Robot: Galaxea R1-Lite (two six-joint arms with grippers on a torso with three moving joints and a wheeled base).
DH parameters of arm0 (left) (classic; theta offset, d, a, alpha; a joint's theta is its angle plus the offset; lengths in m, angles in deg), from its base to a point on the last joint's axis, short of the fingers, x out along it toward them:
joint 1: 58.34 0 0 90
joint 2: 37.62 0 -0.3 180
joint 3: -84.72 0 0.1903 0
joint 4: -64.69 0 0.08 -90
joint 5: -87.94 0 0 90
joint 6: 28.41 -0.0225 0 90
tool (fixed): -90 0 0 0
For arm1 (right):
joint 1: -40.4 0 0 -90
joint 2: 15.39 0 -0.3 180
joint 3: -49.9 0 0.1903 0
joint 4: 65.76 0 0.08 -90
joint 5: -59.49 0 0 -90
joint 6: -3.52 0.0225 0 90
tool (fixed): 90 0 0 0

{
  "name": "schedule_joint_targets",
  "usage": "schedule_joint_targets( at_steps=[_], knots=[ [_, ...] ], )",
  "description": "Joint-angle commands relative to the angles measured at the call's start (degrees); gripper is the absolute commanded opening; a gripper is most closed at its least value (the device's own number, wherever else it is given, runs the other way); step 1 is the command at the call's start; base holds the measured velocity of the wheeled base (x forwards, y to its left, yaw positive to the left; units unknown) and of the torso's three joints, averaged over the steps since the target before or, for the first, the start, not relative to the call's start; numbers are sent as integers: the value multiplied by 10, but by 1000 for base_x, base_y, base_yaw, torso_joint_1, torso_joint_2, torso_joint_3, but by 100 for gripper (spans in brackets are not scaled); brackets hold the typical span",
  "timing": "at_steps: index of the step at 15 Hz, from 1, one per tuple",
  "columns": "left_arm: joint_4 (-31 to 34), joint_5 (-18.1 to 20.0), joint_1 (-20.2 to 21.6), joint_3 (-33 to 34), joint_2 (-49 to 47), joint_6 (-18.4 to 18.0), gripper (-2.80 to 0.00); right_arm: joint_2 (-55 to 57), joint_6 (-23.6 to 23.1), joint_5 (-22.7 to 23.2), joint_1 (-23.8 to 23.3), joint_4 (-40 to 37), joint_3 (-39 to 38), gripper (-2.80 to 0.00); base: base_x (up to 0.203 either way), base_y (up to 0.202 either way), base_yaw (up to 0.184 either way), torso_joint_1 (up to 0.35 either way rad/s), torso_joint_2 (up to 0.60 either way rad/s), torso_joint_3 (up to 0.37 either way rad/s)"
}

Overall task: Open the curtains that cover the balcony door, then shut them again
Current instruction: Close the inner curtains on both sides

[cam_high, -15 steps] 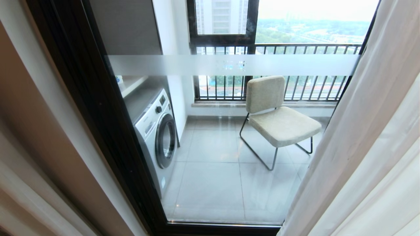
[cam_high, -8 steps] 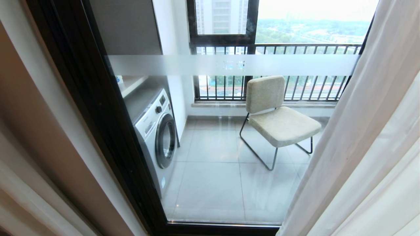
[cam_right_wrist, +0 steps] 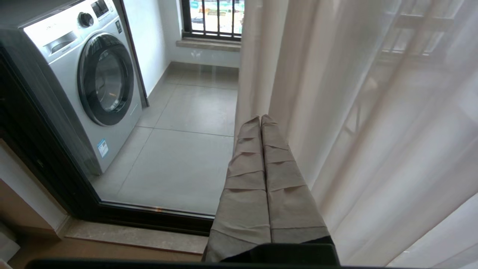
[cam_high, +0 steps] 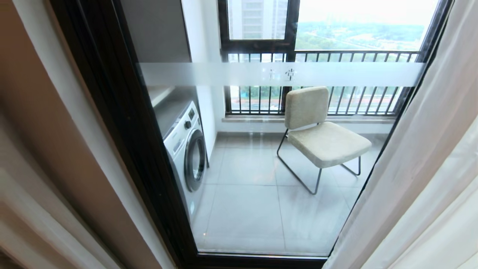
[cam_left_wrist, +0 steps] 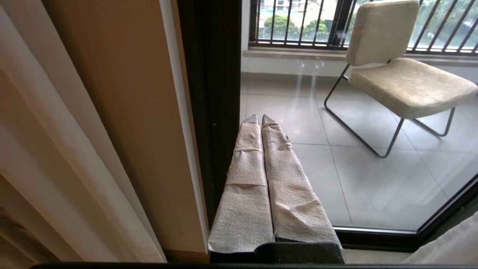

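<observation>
While I watch from the head camera, neither arm shows there; only the wrist cameras give me the pincers. My left pincer (cam_left_wrist: pixel 260 118) has its two cloth-wrapped fingers pressed flat together with nothing between them, its tips in front of the glass just beside the dark frame of the balcony door (cam_high: pixel 123 123). My right pincer (cam_right_wrist: pixel 260 119) is likewise fully closed and empty, its tips at the edge of the curtains (cam_high: pixel 418 179), though I cannot tell whether they touch the cloth.

On my right the white sheer hangs drawn back, covering only the right edge of the glass. On my left a beige panel (cam_left_wrist: pixel 123 123) lies beside the door frame. Between them the glass stands uncovered, crossed by a frosted white band (cam_high: pixel 280 74).

As for containers, I see one: a washing machine (cam_high: pixel 188 153) out on the balcony, against the left wall. Its round door is shut and I cannot make out anything inside. A padded chair (cam_high: pixel 321 134) stands on the tiled floor (cam_high: pixel 246 209) near the railing (cam_high: pixel 354 56), well apart from the machine.
</observation>
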Motion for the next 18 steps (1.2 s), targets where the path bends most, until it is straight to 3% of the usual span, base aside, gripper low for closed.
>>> schedule_joint_targets(
  at_steps=[1, 10, 18],
  knots=[
    [0, 0, 0, 0, 0, 0, -280, 0, -1, 0, 0, 0, 0, -280, 0, 197, 2, -5, 2, -1],
    [0, 1, 0, 0, 0, 1, -280, 0, -1, 0, 0, 0, 0, -280, 0, 185, 0, 2, 2, 1],
    [0, 0, 0, 0, 0, 1, -280, 0, -1, 0, 0, 0, 0, -280, 0, 10, 1, 0, 0, 0]
  ],
)
